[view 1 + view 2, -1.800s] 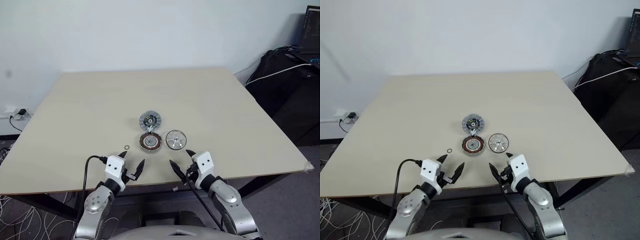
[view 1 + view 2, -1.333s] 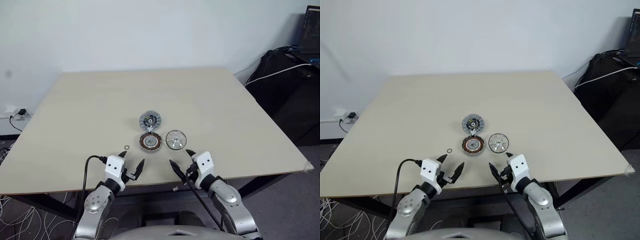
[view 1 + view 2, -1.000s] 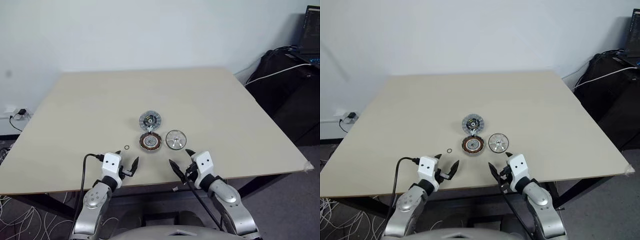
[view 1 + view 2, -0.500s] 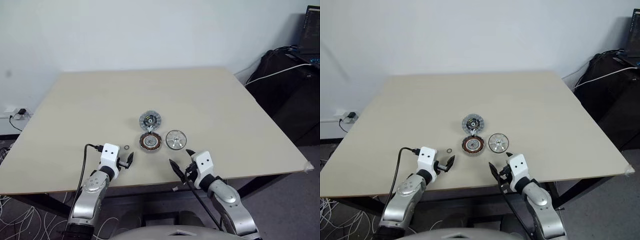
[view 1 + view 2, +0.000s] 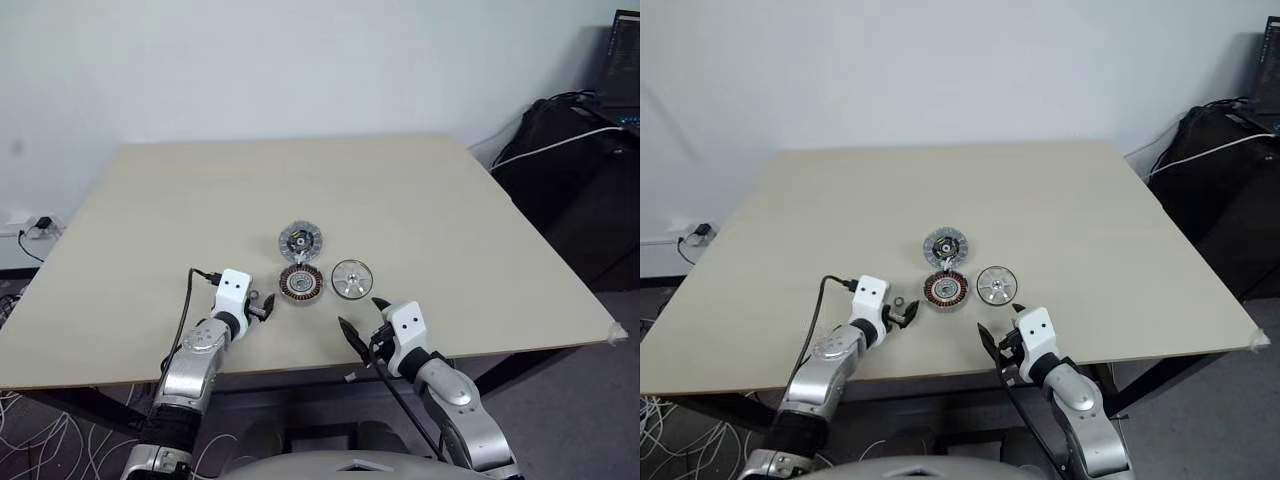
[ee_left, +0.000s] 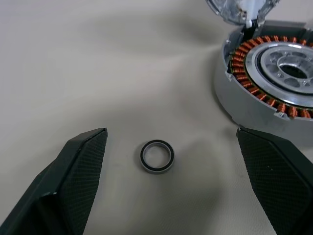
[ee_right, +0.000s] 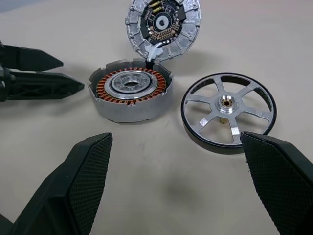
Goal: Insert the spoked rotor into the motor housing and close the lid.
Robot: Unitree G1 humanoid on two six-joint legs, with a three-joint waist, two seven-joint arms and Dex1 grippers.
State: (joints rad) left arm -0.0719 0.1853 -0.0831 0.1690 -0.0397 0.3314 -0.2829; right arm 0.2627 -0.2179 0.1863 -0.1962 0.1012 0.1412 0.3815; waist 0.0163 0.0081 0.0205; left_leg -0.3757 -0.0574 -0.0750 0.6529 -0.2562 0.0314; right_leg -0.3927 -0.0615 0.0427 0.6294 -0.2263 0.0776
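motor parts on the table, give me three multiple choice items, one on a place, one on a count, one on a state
1. Where does the small ring lie?
A. between the open fingers of the left hand
B. on top of the lid
C. inside the motor housing

2. How many spokes does the spoked rotor have?
A. three
B. six
C. ten

3. What is the state of the motor housing?
A. shut under the lid
B. rotor already seated in it
C. open, copper windings showing

Answers:
1 A: the left wrist view shows the ring on the table between the two fingertips.
2 B: six spokes run from hub to rim in the right wrist view.
3 C: the lid leans behind it and the rotor lies beside it.
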